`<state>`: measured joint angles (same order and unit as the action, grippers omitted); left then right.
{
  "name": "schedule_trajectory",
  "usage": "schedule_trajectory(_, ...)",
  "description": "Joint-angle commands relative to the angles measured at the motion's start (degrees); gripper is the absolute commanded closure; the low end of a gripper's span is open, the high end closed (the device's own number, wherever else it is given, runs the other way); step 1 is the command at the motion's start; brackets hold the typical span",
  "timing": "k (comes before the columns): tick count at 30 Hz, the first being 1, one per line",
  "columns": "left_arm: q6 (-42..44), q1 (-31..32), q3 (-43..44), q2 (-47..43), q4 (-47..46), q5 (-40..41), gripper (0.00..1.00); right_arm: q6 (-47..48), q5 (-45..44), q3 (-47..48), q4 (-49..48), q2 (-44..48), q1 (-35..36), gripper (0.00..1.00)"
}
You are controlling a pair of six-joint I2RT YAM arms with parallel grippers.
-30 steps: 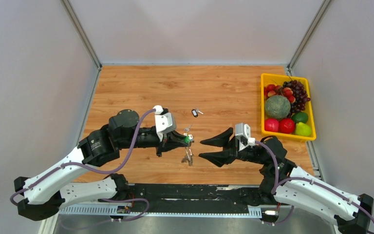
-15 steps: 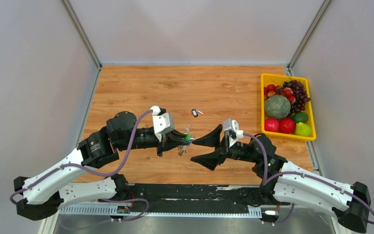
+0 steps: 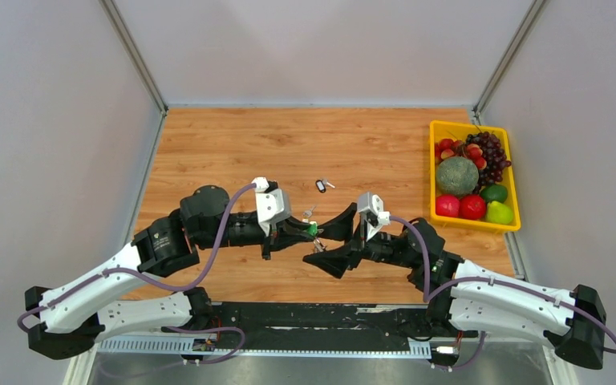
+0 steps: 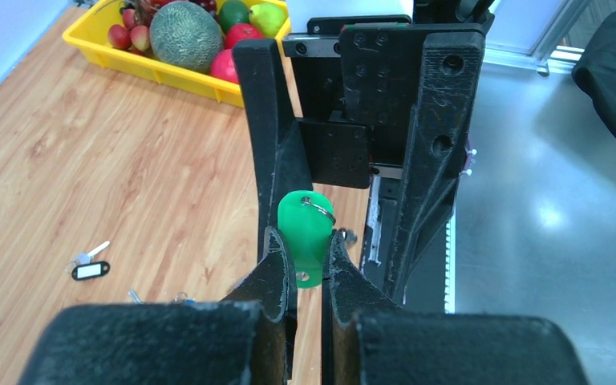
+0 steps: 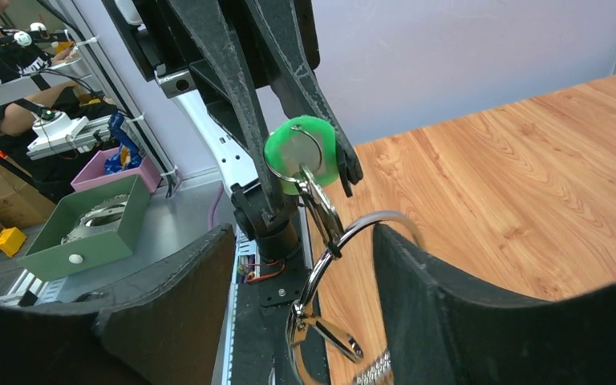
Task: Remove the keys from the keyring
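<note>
Spanning the frame, the wooden bench (image 3: 289, 144) carries a yellow tray (image 3: 432, 172) of fruit along its right edge, toward the far right corner. Both arms meet over the middle of the bench, nearer the near edge.

The right gripper (image 3: 323, 251) is spread wide and grasps nothing. Its own camera shows its two fingers (image 5: 168, 297) standing on either side of the keyring (image 5: 353, 227), a thin silver loop hanging in the gap. Whether the wire brushes the right-hand finger cannot be told.

The left gripper (image 4: 305, 250) is clamped tight on a green tag (image 4: 306, 228), its pads pressing the tag's edges.

The overhead view shows only a green speck and a silver tangle there. The right wrist view shows the small tag loop linking the green tag (image 5: 301, 152) to the keyring, with more keys (image 5: 329, 333) dangling at the bottom. The left wrist view hides the keyring behind the tag.

A black-tagged key (image 3: 322, 185) lies loose on the bench toward the far edge, apart from both grippers.
</note>
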<state>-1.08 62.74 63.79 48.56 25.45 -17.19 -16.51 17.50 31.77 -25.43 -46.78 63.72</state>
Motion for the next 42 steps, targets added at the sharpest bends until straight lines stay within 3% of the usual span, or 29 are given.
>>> schedule_trajectory(1, -0.3, 0.6, -0.4, -0.2, -3.9, 0.3, 1.00, 1.2, -1.2, 2.7, -2.2, 0.3, 1.3, 0.43)
schedule_trajectory(5, -0.1, 0.7, -0.3, -0.8, -3.5, 1.4, 1.00, 3.1, -2.5, 3.7, 1.4, 0.3, 2.0, 0.77)
schedule_trajectory(10, -0.3, 0.8, -0.4, -2.7, -2.9, 4.1, 1.00, 4.4, -2.9, 4.4, 6.8, 1.3, 2.2, 0.99)
schedule_trajectory(19, -3.4, 0.7, -7.4, -8.1, -5.9, 8.6, 0.97, 8.0, -8.2, 7.6, 19.4, 6.8, 2.1, 1.00)
schedule_trajectory(23, -5.1, 0.7, -11.9, -10.6, -9.2, 7.6, 0.78, 12.7, -9.9, 11.2, 25.2, 6.7, 2.1, 1.00)
schedule_trajectory(29, -7.8, 0.7, -19.2, -14.2, -17.5, 4.1, 0.38, 22.4, -10.9, 15.8, 30.4, 5.0, 2.1, 1.00)
schedule_trajectory(31, -7.6, 0.7, -20.7, -15.2, -18.7, 4.4, 0.30, 26.4, -10.1, 16.7, 31.1, 4.6, 2.1, 1.00)
schedule_trajectory(33, -7.1, 0.7, -21.9, -16.2, -19.9, 5.4, 0.25, 30.7, -9.1, 17.4, 31.5, 4.3, 2.1, 1.00)
schedule_trajectory(42, -6.0, 0.7, -28.4, -20.1, -29.8, 4.2, 0.21, 45.7, -6.2, 17.5, 31.9, 3.1, 2.2, 0.98)
